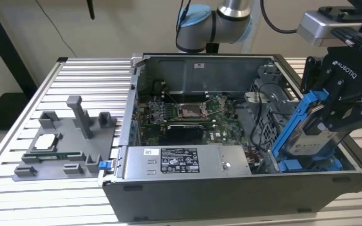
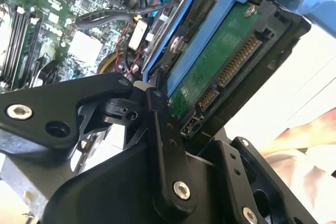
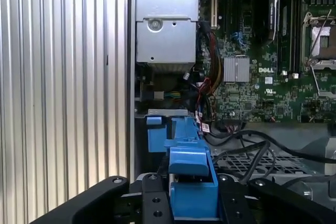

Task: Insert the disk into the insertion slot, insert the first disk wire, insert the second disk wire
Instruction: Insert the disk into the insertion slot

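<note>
My gripper [image 1: 335,117] is shut on the disk [image 1: 308,137], a silver-grey drive in a bright blue carrier. It holds the disk tilted, steeply on edge. The disk's lower end sits just over the insertion slot [image 1: 307,165], the blue-railed bay at the case's front corner on the exterior view's right. In the second wrist view the disk's green circuit board and connectors [image 2: 223,61] face the camera, with a black finger [image 2: 160,129] pressed against its edge. The first wrist view has the blue carrier [image 3: 191,179] between my fingers above the slot's blue rails [image 3: 156,136]. Black cables [image 3: 247,150] lie beside the bay; which are the disk wires I cannot tell.
The open computer case [image 1: 231,188] stands on a ribbed metal table [image 1: 86,84]. Inside are the motherboard [image 1: 187,113] and the grey labelled power-supply box [image 1: 181,161] next to the bay. A grey fixture [image 1: 68,141] with small parts sits at the exterior view's left.
</note>
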Tool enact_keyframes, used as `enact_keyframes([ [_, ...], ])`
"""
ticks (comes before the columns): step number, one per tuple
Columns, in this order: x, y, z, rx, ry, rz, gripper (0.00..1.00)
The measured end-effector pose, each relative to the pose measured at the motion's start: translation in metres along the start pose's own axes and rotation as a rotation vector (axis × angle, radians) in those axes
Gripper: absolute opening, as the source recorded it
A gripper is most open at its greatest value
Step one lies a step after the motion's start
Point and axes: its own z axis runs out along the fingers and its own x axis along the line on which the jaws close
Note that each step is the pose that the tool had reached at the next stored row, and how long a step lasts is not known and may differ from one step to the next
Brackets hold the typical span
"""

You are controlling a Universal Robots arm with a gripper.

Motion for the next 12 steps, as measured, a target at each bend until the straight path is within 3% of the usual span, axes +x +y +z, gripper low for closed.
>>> enact_keyframes([
  [12, 0.0, -0.0007, 0.0192, 0.0, 0.0001, 0.0, 0.0],
])
